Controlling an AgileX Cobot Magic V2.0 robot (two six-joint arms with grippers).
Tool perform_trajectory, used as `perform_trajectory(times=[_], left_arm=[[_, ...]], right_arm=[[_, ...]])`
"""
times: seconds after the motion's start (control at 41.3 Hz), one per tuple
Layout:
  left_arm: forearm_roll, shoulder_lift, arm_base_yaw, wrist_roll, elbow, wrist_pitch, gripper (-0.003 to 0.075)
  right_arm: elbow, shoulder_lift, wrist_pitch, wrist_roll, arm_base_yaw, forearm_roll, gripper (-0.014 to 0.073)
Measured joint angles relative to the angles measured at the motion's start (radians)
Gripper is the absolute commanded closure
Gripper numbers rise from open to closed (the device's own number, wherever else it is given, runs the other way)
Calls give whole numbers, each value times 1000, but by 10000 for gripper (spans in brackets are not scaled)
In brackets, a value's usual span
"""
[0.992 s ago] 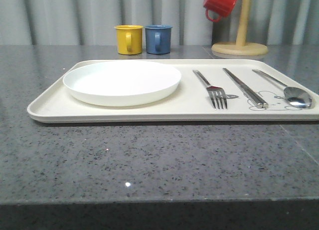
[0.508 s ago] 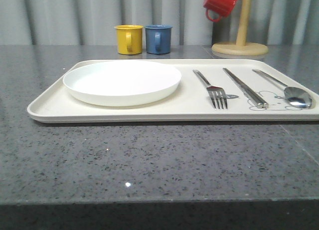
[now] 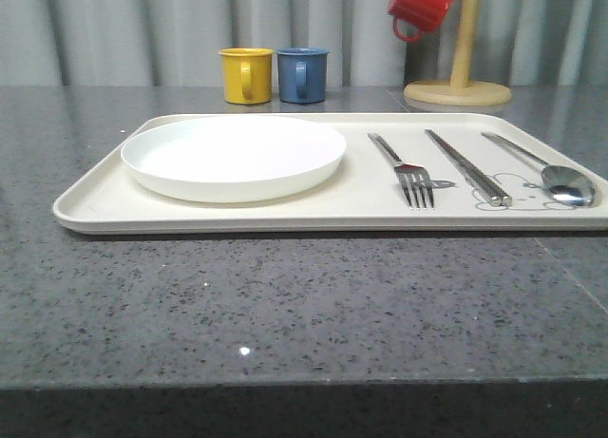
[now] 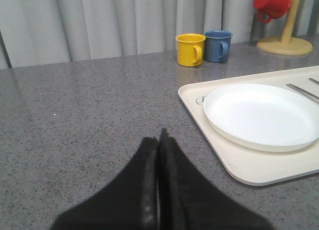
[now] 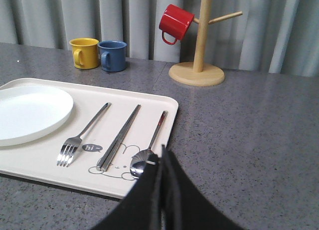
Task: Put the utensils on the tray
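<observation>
Kitchen-ish: stone counter [image 3: 285, 305], mug tree [image 5: 199, 45] w/ one mug

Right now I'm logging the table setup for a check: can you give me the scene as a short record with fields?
tray: cream, on grey stone table
plate: white, on tray's left part
fork, chopsticks, spoon: side by side on tray, right of plate
left gripper: shut, empty, above table
right gripper: shut, empty
yellow mug, blue mug: behind tray
red mug: hung on wooden mug tree
</observation>
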Motion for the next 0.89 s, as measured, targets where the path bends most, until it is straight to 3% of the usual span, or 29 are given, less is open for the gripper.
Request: perform_trajectory(times=[0.411,0.629,0.895], left_arm=[[-37,-138,141,0,262,-149,739],[-38,-138,158,0,383,-273,739],[-40,-138,158,0,389,-299,739]], right_arm=[[0,0,-2,0,0,2,706],[0,0,-2,0,0,2,706],[0,0,-2,0,0,2,706]])
